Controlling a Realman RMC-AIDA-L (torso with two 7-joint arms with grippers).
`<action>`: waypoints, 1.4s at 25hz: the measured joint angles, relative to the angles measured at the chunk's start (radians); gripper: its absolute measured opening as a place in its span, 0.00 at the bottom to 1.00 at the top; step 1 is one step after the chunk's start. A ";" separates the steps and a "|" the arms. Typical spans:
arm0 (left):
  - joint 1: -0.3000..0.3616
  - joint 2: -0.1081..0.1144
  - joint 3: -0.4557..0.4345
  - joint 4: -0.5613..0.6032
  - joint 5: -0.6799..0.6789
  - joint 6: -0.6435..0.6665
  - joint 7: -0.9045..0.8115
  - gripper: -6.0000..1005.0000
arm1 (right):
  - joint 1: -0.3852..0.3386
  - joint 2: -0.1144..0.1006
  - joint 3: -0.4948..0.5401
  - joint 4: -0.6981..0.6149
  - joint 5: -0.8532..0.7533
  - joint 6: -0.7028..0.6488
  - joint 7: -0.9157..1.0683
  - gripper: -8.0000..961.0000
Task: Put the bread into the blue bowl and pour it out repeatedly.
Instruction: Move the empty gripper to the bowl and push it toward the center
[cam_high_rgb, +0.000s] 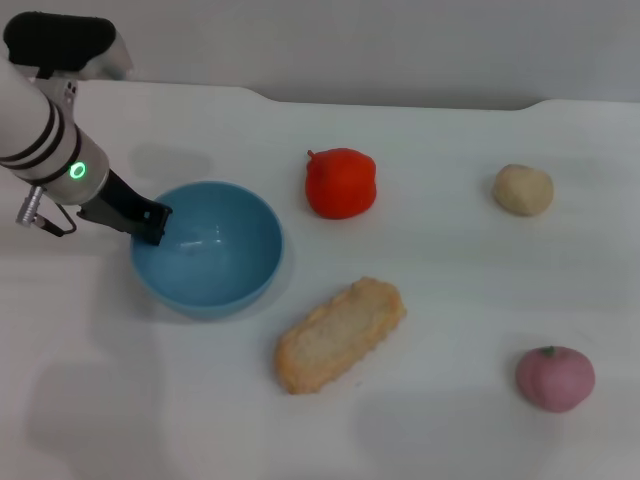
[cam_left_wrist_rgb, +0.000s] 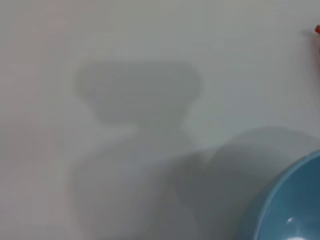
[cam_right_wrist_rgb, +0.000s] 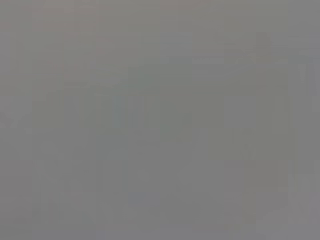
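**Bowl empty, bread on the table**

The left hand (cam_high_rgb: 152, 224) sits at the blue bowl (cam_high_rgb: 208, 250), at the rim on the table's left side. It looks closed on that rim, though whether it truly grips cannot be told for certain. The right hand is not in view.

The bowl stands upright and empty, left of the table's middle. The bread (cam_high_rgb: 339, 333) lies flat, tan top up, just beside the bowl towards the near edge and the right, apart from it. Its long axis runs diagonally: one end points to the near-left corner, the other to the far-right.

The likely step is returning the bread to the bowl. To do it well, take the loaf across its narrow middle, lift it level, and lower it lengthwise into the bowl's centre without nudging the rim.
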 joint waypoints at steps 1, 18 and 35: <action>0.000 0.000 -0.011 0.002 0.000 0.005 -0.004 0.04 | 0.001 -0.011 -0.005 -0.017 -0.035 0.046 0.080 0.52; 0.009 0.000 -0.069 0.019 -0.004 0.020 -0.003 0.04 | 0.256 -0.146 0.050 -0.130 -1.610 -0.014 1.139 0.53; 0.002 -0.006 -0.061 0.027 -0.010 0.012 0.002 0.04 | 0.516 0.051 -0.288 -0.244 -2.211 -0.065 1.108 0.54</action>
